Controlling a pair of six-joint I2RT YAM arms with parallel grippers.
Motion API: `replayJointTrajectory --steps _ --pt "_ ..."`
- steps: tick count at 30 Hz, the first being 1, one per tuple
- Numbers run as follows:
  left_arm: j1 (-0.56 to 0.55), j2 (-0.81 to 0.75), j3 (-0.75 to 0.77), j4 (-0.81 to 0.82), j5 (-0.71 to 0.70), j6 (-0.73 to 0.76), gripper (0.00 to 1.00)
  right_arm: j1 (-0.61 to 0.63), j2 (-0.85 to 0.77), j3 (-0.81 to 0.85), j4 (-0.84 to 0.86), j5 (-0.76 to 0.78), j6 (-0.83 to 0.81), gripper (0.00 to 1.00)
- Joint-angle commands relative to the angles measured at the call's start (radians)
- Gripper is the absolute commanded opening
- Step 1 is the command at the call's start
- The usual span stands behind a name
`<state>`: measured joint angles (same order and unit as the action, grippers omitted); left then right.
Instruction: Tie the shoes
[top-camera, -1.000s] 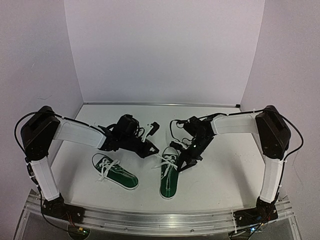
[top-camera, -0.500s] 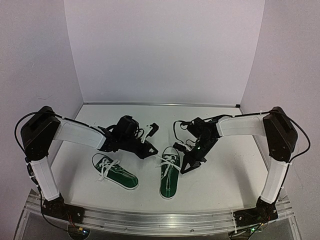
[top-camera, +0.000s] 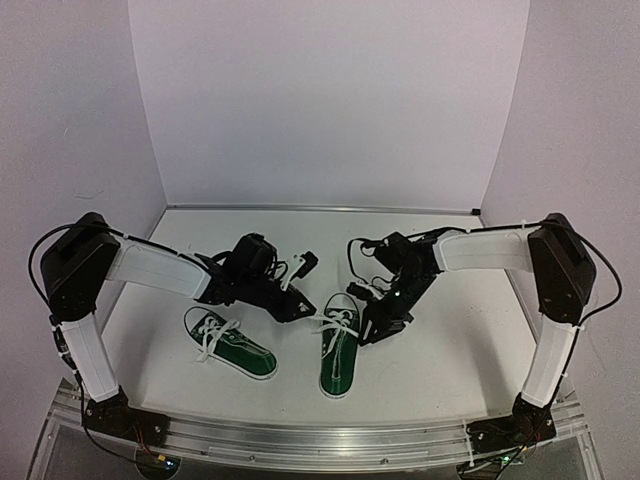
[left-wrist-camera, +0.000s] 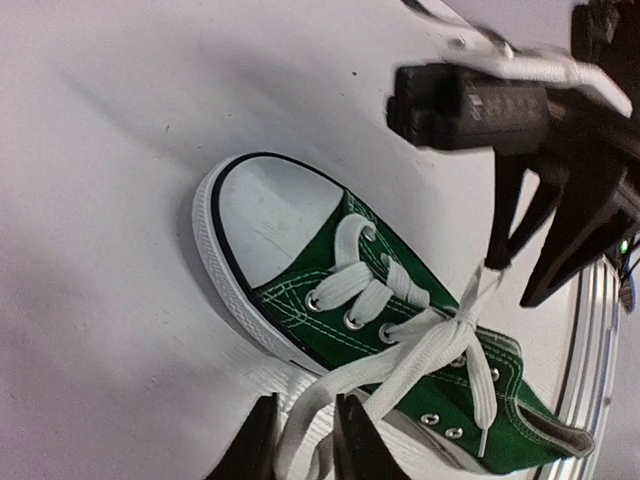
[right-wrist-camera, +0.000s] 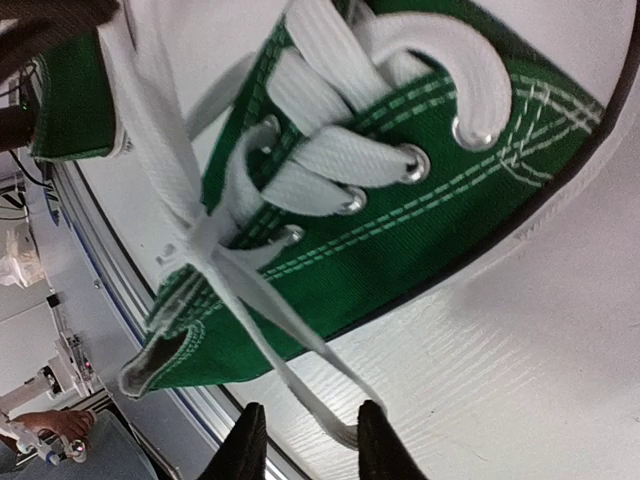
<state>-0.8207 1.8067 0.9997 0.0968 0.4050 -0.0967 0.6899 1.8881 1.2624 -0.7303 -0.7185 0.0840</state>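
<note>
Two dark green sneakers with white laces lie on the white table: one at the left (top-camera: 238, 347), one in the middle (top-camera: 337, 365). My left gripper (top-camera: 303, 308) is low at the middle shoe's left side. In the left wrist view its jaws (left-wrist-camera: 305, 445) are shut on a white lace strand (left-wrist-camera: 400, 365) that runs from the crossing (left-wrist-camera: 465, 310) on that shoe (left-wrist-camera: 400, 300). My right gripper (top-camera: 368, 335) is at the shoe's right side. In the right wrist view it (right-wrist-camera: 308, 450) is open around the end of a lace loop (right-wrist-camera: 300, 380) lying beside the shoe (right-wrist-camera: 400, 240).
White walls close the table at the back and both sides. A metal rail (top-camera: 320, 435) runs along the near edge under the arm bases. The left shoe lies loose, its laces spread, near my left forearm.
My right gripper has shifted a little to the right of the middle shoe with its forearm. My left gripper has stayed nearly still on the lace.
</note>
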Motion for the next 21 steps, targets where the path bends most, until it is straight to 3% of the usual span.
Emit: replayJointTrajectory --steps 1,6,9,10,15,18,21 --pt "0.003 -0.091 0.025 -0.060 0.043 0.072 0.41 -0.005 -0.038 0.062 -0.027 -0.014 0.029 0.43" --pt "0.006 -0.170 -0.033 -0.129 0.010 0.094 0.63 -0.024 -0.075 -0.016 0.001 -0.075 0.055 0.49" --pt "0.009 -0.253 -0.087 -0.129 -0.042 0.058 0.93 -0.041 -0.134 -0.041 0.045 -0.069 0.092 0.60" --pt "0.013 -0.280 -0.106 -0.129 -0.062 0.038 0.98 -0.052 -0.157 -0.045 0.061 -0.065 0.108 0.63" --pt "0.079 -0.426 -0.121 -0.226 -0.199 -0.093 1.00 -0.116 -0.277 -0.051 0.134 0.033 0.177 0.79" --pt "0.144 -0.453 -0.027 -0.427 -0.297 -0.164 1.00 -0.133 -0.366 -0.045 0.161 0.127 0.201 0.92" --pt "0.219 -0.443 0.109 -0.651 -0.349 -0.200 1.00 -0.139 -0.474 -0.041 0.190 0.261 0.215 0.98"
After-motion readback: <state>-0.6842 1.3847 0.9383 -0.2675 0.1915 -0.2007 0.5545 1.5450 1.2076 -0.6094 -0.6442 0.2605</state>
